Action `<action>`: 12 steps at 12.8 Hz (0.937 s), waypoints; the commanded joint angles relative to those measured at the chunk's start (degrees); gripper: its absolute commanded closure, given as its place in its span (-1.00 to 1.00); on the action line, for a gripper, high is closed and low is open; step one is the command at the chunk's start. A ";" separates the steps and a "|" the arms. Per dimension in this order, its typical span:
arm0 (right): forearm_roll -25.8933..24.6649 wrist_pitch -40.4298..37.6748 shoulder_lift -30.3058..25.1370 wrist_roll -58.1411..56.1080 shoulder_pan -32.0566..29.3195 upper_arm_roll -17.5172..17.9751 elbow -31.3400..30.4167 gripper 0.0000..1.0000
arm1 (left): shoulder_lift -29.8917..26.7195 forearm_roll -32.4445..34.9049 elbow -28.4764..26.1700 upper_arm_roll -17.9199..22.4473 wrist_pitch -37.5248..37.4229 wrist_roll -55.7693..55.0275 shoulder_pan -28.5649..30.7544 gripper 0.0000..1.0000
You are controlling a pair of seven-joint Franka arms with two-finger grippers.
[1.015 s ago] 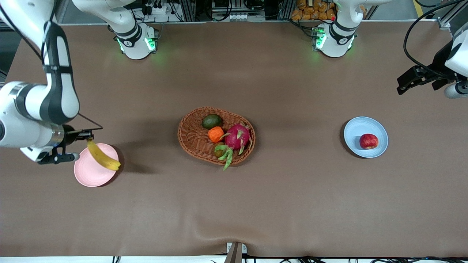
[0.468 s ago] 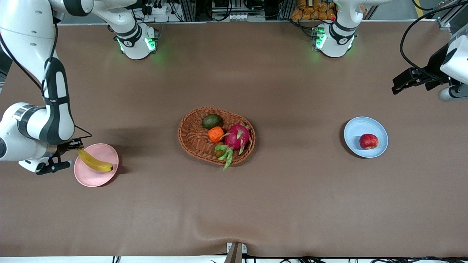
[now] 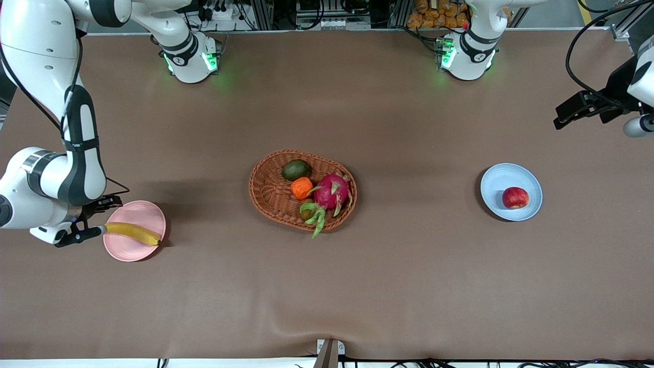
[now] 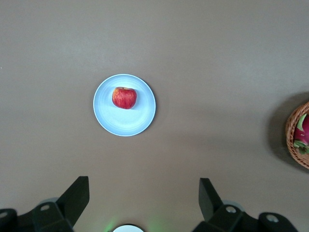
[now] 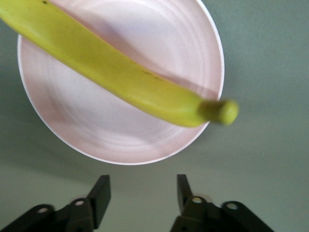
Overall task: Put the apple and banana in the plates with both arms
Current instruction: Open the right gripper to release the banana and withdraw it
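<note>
The yellow banana [image 3: 133, 233] lies flat across the pale pink plate [image 3: 137, 210], its stem end poking past the rim. My right gripper [image 3: 96, 219] hangs open just off that rim, apart from the fruit. In the right wrist view the banana [image 5: 116, 72] crosses the pink plate [image 5: 120, 135], and the right gripper [image 5: 143, 193] has nothing between its fingers. The red apple [image 3: 515, 198] rests on the pale blue plate [image 3: 496, 183]. My left gripper [image 3: 582, 110] is open, raised over the table at the left arm's end. Its wrist view looks down on the apple [image 4: 124, 97], the blue plate [image 4: 126, 123] and the open left gripper [image 4: 143, 193].
A brown wicker basket [image 3: 265, 191] stands mid-table holding a pink dragon fruit [image 3: 332, 191], an orange fruit [image 3: 301, 187] and a dark green fruit [image 3: 296, 169]. The basket's edge [image 4: 295, 145] shows in the left wrist view.
The right gripper came down with the hanging banana, laid it flat on the pink plate and opened. The left arm shifted slightly at its end of the table.
</note>
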 commanded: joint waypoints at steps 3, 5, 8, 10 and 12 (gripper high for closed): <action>0.19 -0.87 -5.57 -0.52 3.68 0.23 0.56 -1.00 | -2.45 -1.36 -2.68 0.13 -0.30 1.29 0.64 -1.00; 0.10 -2.00 -8.91 1.31 5.17 0.23 0.56 -1.00 | -3.41 -1.45 -4.08 0.13 -0.30 1.20 0.73 -1.00; 0.19 -6.03 -13.56 7.98 7.90 0.32 0.65 -1.00 | -3.50 -1.45 -4.08 0.21 -0.30 1.29 0.82 -1.00; 0.02 -9.46 -16.82 12.82 10.18 -0.12 1.52 -1.00 | -3.42 -1.45 -4.17 0.13 -0.30 1.29 1.25 -1.00; -0.07 -14.72 -18.32 16.25 11.51 0.05 3.71 -1.00 | -3.42 -1.45 -4.26 0.21 -0.30 1.38 1.26 -1.00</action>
